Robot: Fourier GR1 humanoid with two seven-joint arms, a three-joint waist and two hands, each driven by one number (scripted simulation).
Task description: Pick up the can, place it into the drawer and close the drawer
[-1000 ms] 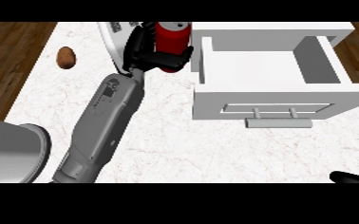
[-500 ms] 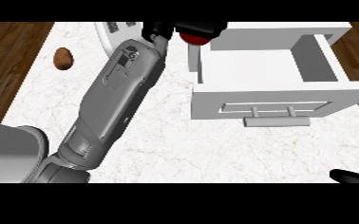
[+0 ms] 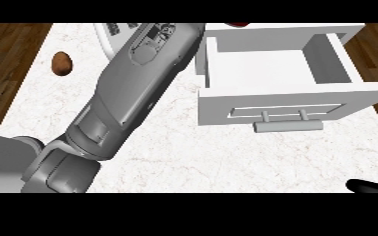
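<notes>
The robot's left hand is lying beyond the view's top edge, so whether its fingers are curled or straight cannot be told; only its long grey forearm point(image 3: 125, 100) is showing, stretching diagonally from the lower left up toward the top of the view, just left of the drawer's back corner. A small sliver of the red cylindrical can point(image 3: 238, 24) is peeking out at the top edge, right above the rear wall of the open white box-shaped drawer point(image 3: 280, 111). The drawer is standing pulled out on the white marbled countertop point(image 3: 192, 155), its pale bar handle point(image 3: 288, 125) facing the viewer. The right hand point(image 3: 363, 186) is showing only as a black tip at the lower right corner, its fingers too little seen to judge. A brown oval egg-like object point(image 3: 62, 63) is lying near the counter's left edge, well apart from the drawer.
</notes>
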